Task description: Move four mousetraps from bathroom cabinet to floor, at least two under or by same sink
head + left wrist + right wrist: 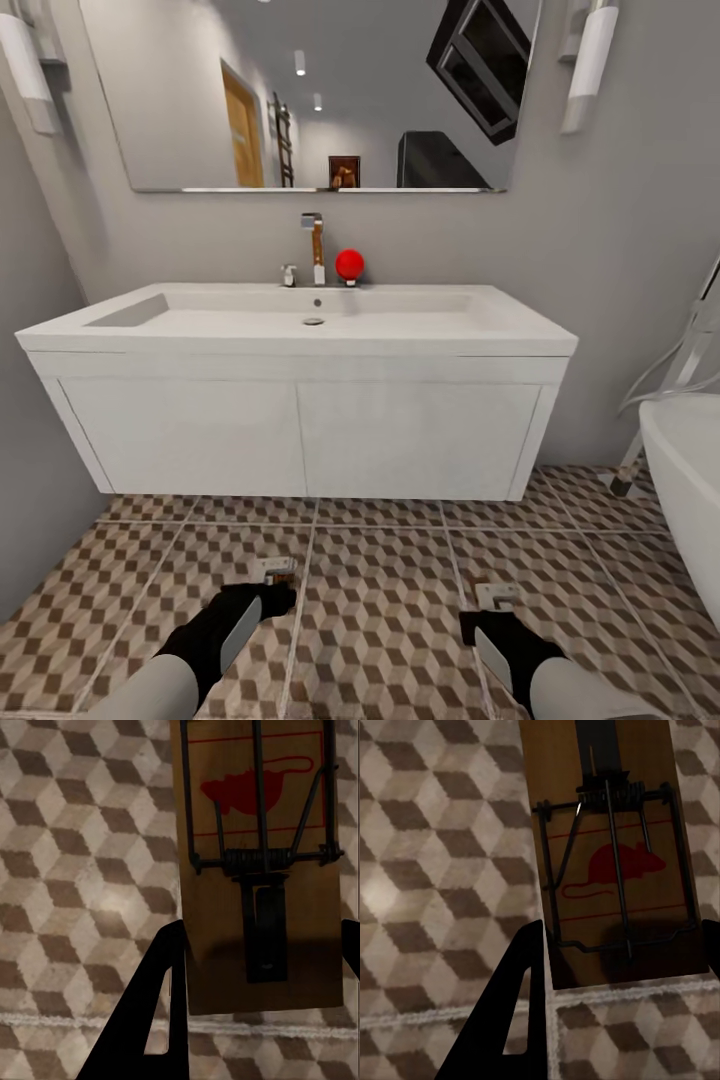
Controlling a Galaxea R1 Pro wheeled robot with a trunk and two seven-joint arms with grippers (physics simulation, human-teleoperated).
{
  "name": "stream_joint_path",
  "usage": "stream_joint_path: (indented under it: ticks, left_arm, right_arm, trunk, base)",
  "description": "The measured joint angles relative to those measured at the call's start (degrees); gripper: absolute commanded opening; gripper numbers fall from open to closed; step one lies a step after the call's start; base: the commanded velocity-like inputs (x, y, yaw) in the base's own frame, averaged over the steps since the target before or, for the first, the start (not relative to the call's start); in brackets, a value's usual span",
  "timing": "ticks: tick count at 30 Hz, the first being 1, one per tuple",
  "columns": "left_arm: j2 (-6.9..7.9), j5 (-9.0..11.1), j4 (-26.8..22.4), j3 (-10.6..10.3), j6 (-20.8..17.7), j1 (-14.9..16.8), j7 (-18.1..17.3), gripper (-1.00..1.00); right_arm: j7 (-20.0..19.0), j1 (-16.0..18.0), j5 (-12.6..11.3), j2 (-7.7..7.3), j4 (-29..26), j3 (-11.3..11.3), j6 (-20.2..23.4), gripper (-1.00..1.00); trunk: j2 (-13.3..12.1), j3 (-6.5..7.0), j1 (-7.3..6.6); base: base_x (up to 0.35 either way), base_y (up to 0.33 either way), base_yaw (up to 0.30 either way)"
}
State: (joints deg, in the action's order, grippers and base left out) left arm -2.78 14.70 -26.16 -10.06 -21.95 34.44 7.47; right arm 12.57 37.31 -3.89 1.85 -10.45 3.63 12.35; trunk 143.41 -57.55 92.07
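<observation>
The white bathroom sink (pixel 300 330) on its boxy white unit stands straight ahead over the cube-patterned bathroom floor (pixel 380 570). My left gripper (pixel 272 592) hangs low over the tiles in front of it, shut on a mousetrap (pixel 277 571). In the left wrist view that mousetrap (pixel 259 870), brown wood with a red mouse print and wire spring, sits between the black fingers (pixel 150 1020). My right gripper (pixel 487 612) is shut on another mousetrap (pixel 495 595). The right wrist view shows this mousetrap (pixel 615 870) clamped between the fingers (pixel 514 1012). The cabinet is in view.
A white bathtub (pixel 690 470) with a floor-standing tap juts in at the right. A grey wall (pixel 30 420) closes the left side. On the sink stand a faucet (pixel 315 250) and a red ball (pixel 349 264), below a wide mirror (pixel 310 90).
</observation>
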Motion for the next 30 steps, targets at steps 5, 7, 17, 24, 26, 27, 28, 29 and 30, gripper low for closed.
stream_joint_path:
  ticks: [5,7,17,24,26,27,28,29,30]
  left_arm:
    - [-0.1,-0.3,-1.14,-0.17,0.48,0.0,-0.01,-1.0]
    - [0.11,-0.49,-2.39,-0.18,0.47,0.0,-0.01,-1.0]
    - [0.35,-2.93,-5.03,-0.18,0.35,0.03,-0.07,-1.0]
    - [0.52,-3.27,-5.11,0.0,0.66,0.01,-0.26,-1.0]
    - [0.53,-3.26,-5.22,0.09,0.67,0.0,-0.18,-1.0]
    - [0.56,-3.27,-5.29,0.13,0.68,0.02,-0.15,-1.0]
    - [0.62,-3.27,-5.45,0.18,0.68,0.03,-0.12,-1.0]
    - [0.7,-3.27,-5.88,0.23,0.68,0.04,-0.08,-1.0]
    - [0.77,-3.27,-6.62,0.25,0.65,0.03,-0.06,-1.0]
  right_arm:
    - [-0.02,0.04,0.01,-0.28,-2.55,-0.1,0.03,-1.0]
    - [-0.03,0.04,0.01,-0.36,-3.98,-0.11,0.03,-1.0]
    - [-0.04,3.82,-0.28,-0.12,-6.58,-0.2,0.09,-1.0]
    - [-0.06,4.23,-0.18,0.26,-6.25,0.22,-0.41,-1.0]
    - [-0.05,4.25,-0.13,0.34,-6.23,0.19,-0.88,-1.0]
    - [-0.05,4.25,-0.15,0.35,-6.2,0.16,-0.98,-1.0]
    - [-0.05,4.25,-0.18,0.36,-6.14,0.14,-1.04,-1.0]
    - [-0.05,4.25,-0.21,0.36,-6.11,0.13,-1.08,-1.0]
    - [-0.05,4.25,-0.25,0.35,-6.09,0.13,-1.13,-1.0]
  trunk:
    - [0.07,-1.11,0.13]
    - [0.1,-1.55,0.18]
    - [0.23,-3.77,0.44]
    - [0.32,-5.32,0.62]
    - [0.35,-5.77,0.67]
    - [0.36,-5.99,0.7]
    - [0.38,-6.21,0.72]
    - [0.39,-6.43,0.75]
    - [0.4,-6.65,0.77]
  base:
    - [0.0,0.0,0.0]
    - [0.0,0.0,0.0]
    - [0.0,0.0,0.0]
    - [0.0,0.0,0.0]
    - [0.0,0.0,0.0]
    - [0.0,0.0,0.0]
    - [0.0,0.0,0.0]
    - [0.0,0.0,0.0]
    - [0.0,0.0,0.0]
